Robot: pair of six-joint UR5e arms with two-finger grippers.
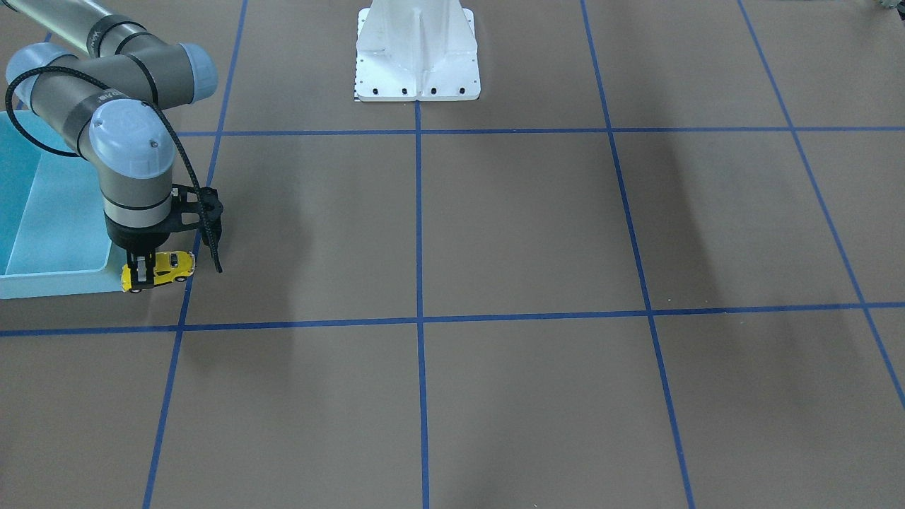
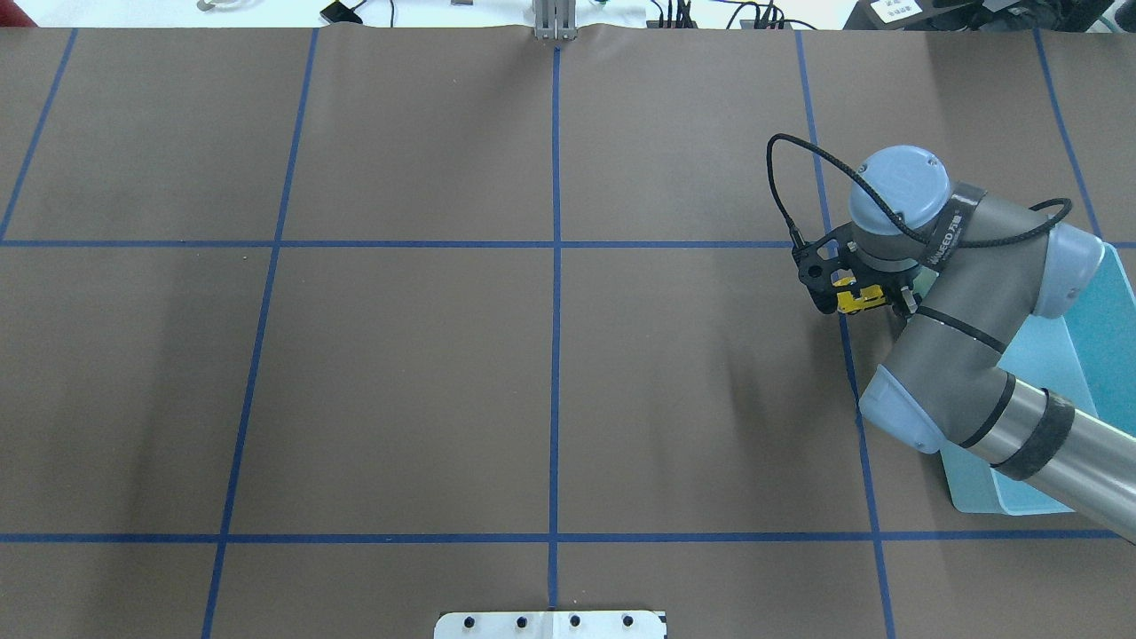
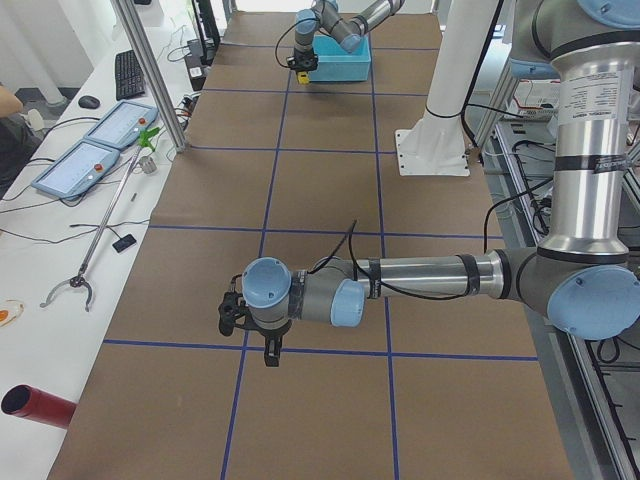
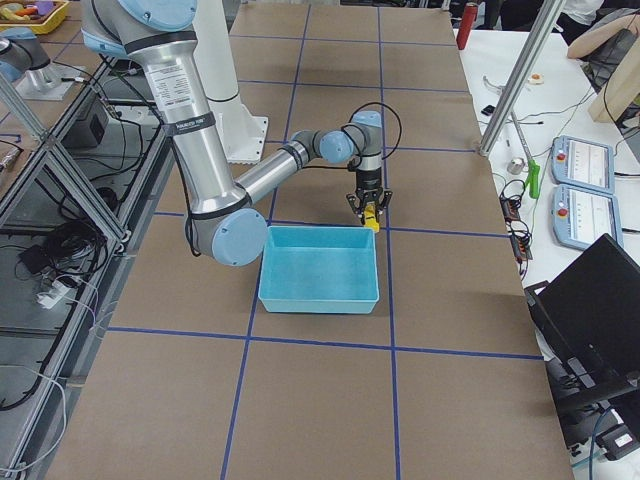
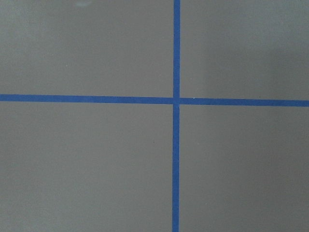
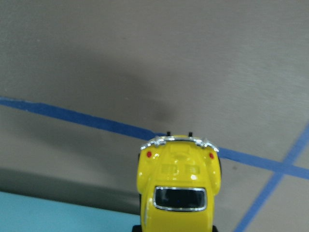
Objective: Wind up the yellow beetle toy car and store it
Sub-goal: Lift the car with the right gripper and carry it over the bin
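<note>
1. Your right claw is clenched on the yellow beetle toy car, with a black finger on each flank of the car near one end.
2. In the front-facing view you see the car just outside the light blue bin, at the bin's near corner and over the brown table. It overlaps the bin's outer wall in that view.
3. From overhead, most of the car is tucked under the right wrist, and only a yellow strip shows between the black claw parts. The bin lies on the far side of the arm.
4. The right-end camera shows you the car hanging below the claw, just past the far corner of the bin. It is outside the walls, not in the tub.
5. On the right wrist camera the car points away from the lens, with its rear window and two red tail lights towards you. A blue tape line crosses the table ahead of it, and the bin's edge shows at lower left.
6. The wheels are clear of the table.
7. Your left claw shows only in the left-end view, where it points down over a tape crossing, well apart from the car. You cannot tell from that view whether it is released or clenched.
8. The left wrist camera shows you only table and crossed tape.
</note>
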